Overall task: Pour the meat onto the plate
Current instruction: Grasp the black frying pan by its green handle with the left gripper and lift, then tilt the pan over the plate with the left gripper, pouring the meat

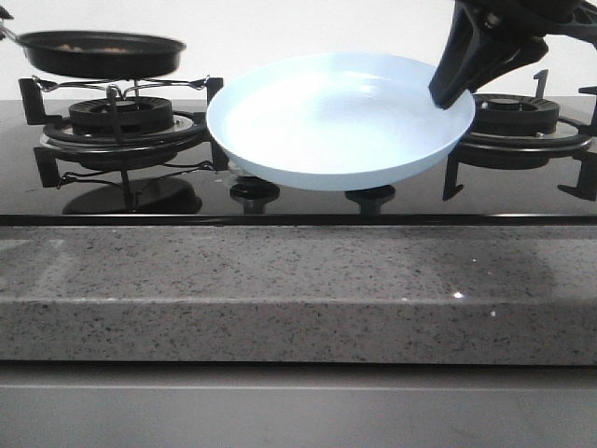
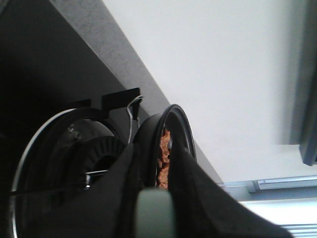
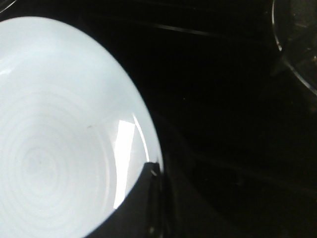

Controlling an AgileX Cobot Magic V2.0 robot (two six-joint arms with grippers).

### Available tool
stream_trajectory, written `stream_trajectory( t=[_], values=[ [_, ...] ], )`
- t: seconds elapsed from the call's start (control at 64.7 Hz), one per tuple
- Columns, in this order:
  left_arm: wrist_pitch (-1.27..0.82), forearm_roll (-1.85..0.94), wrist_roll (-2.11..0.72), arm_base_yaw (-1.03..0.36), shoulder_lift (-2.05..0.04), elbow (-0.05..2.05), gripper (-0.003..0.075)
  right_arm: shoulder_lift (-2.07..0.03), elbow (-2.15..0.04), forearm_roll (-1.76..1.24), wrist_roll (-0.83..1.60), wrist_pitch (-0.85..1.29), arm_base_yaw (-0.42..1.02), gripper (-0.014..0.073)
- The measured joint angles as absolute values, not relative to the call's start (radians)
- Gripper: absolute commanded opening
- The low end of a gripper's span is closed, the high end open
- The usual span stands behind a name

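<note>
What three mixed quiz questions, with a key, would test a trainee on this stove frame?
1. True or false: the plate already has meat on it.
2. The right gripper grips the plate at: A) its rim, B) its centre, C) nothing.
3. Where is the meat now?

Key:
1. False; the plate is bare.
2. A.
3. In the frying pan, held by its handle in the left gripper above the left burner.

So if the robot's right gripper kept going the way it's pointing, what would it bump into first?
It already clamps the plate at the rim, so the right gripper would slide down-left over the plate's empty inside. Past that, probably the stove top; depth is unclear.
</note>
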State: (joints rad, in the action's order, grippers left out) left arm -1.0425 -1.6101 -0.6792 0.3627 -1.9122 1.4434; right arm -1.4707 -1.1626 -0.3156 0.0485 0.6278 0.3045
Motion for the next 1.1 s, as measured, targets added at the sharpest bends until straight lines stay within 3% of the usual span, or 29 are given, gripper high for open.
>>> stream_trajectory(
  t=[0.633, 0.788, 1.097],
  values=[
    [-1.031, -1.415, -0.728, 0.340, -1.559, 1.443, -0.0020, -1.471, -1.163, -0.316, 0.048, 0.628, 0.305, -0.0060],
    [-1.028, -1.387, -0.734, 0.240, -1.495, 1.443, -0.0020, -1.471, -1.163, -0.316, 0.048, 0.628, 0.305, -0.0060],
    [-0.818, -1.252, -0.763, -0.047, -1.417, 1.366, -0.0020, -1.471, -1.163, -0.316, 0.048, 0.628, 0.305, -0.0060]
  ],
)
